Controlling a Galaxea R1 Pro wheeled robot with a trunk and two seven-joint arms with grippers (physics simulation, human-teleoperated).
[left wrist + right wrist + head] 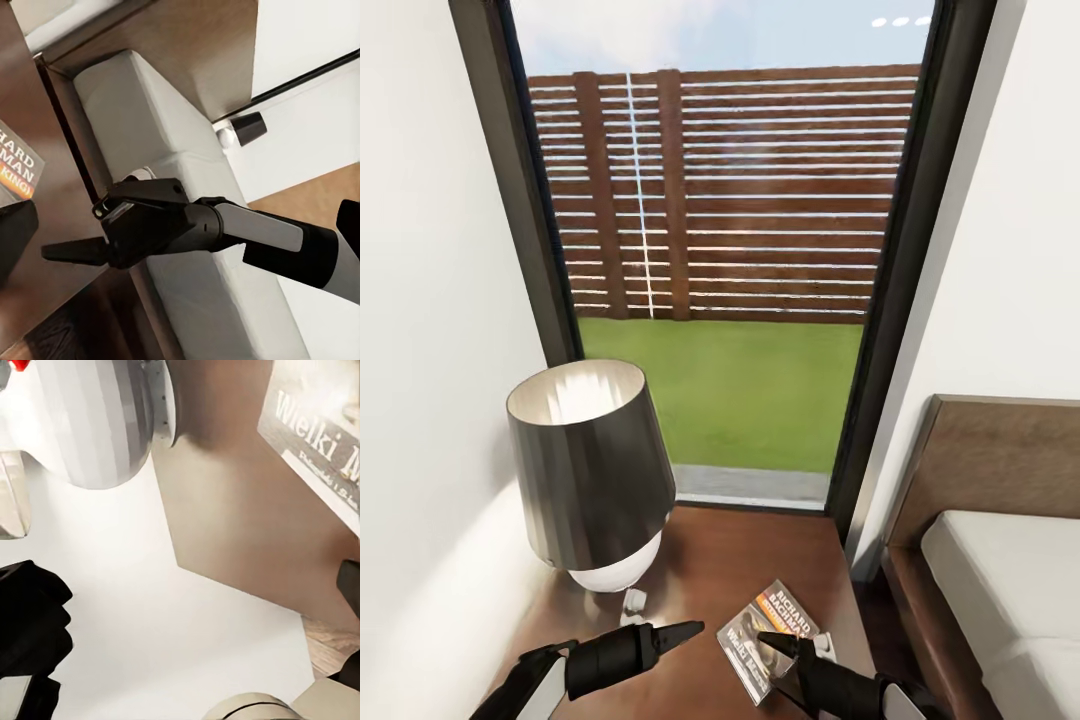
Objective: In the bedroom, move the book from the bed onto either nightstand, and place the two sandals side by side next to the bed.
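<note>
Looking down over both arms, I've got the book [773,639] lying flat on the nightstand [740,560], cover up, toward the near edge on the side closest to the bed [1000,560]. So by my read the book half of the job is as good as done: it rests on the glossy dark top, well inside the edges, nothing propping it.

My right gripper [785,647] hangs right over the book's near corner, its dark fingertip pointing across the cover. Whether it is touching the paperback or just above it, I can't tell from here, and I can't say if those fingers are spread or pressed together either. Through the right wrist camera the book [319,442] sits close ahead with its white lettering plain to read.

My left gripper [678,633] is off to the other side, just beside the book, apart from it, nothing between its fingers. They are spread wide open.

Crowding me on this top is the table lamp [592,470], big dark shade over a white base, near my left arm. Any lift on that side risks clipping the shade. Behind stands the tall window [720,250], fence and grass beyond. Sandals come next, I'd judge.
</note>
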